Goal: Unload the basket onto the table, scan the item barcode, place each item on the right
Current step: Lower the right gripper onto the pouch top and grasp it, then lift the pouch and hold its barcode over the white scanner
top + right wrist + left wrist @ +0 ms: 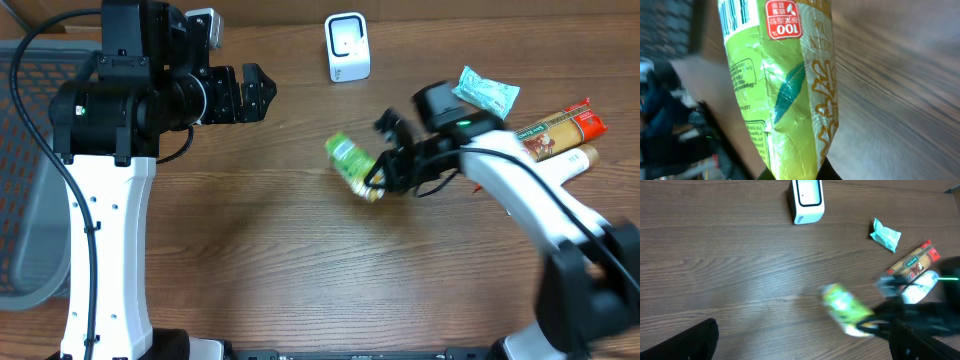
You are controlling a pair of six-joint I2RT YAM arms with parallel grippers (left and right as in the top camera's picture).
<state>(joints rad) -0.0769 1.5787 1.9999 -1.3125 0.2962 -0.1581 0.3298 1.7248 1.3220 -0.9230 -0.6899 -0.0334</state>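
right gripper (376, 183): pinching the end of the green pouch (347, 157), which juts out ahead of its fingers | left gripper (255, 92): spread, empty | step: carry pouch to scanner (347, 47), well beyond the fingertips; turn barcode (735, 12) toward its window, avoid crumpling

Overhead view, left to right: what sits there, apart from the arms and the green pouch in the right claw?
Grey mesh basket → white barcode scanner → teal packet → red-and-brown packet.
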